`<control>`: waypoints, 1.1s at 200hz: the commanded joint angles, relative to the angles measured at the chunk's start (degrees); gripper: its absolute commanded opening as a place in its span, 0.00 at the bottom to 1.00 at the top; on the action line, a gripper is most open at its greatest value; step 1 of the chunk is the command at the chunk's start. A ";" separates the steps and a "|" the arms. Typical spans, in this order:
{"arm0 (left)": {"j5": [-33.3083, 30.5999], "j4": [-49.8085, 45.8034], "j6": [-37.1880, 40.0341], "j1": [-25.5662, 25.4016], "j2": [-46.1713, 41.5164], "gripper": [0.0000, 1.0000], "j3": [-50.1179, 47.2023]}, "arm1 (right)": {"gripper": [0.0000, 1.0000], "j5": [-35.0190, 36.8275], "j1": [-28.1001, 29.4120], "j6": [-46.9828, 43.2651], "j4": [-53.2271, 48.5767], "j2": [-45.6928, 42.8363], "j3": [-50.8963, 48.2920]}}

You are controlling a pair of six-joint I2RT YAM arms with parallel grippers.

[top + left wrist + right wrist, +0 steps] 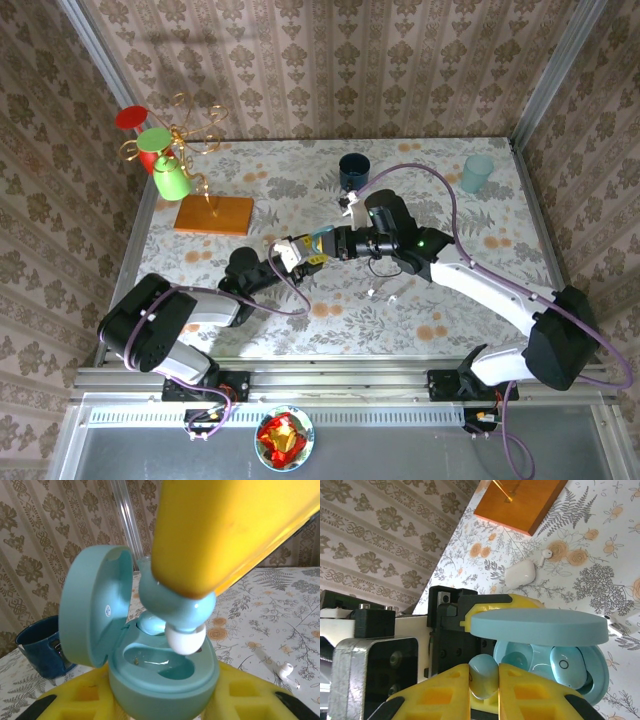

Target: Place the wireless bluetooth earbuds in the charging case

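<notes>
Now the right gripper (484, 679) has its jaws pinched tight on one pale blue earbud (483, 674), with just the little bud between them. The bud's white tip points down. It hangs just over the empty hole in the charging case (165, 685). I cannot tell if the tip touches the case.

The left gripper (162, 702) has its jaws squeezed on the sides of the case and holds it upright. The case is light blue, and its lid (92, 610) stands open. A second earbud (564, 664), also pale blue, sits in the other hole.

The two grippers meet over the middle of the surface (520, 200). Down on it, near an orange wooden board (520, 502), lie a white case (520, 574) and a white earbud (546, 555). A dark blue cup (354, 168) and a pale cup (477, 172) stand at the far side.
</notes>
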 commanded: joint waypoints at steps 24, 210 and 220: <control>-0.10 1.36 0.28 -0.51 -0.19 0.30 1.43 | 0.19 2.17 0.28 -1.73 -1.93 0.84 1.99; -0.71 1.36 -0.77 -0.86 0.09 0.31 1.63 | 0.32 5.73 0.28 -1.30 -3.72 -0.53 2.01; -0.80 1.36 -0.74 -0.84 0.17 0.31 1.61 | 0.32 5.62 0.27 -1.30 -3.46 -1.34 1.59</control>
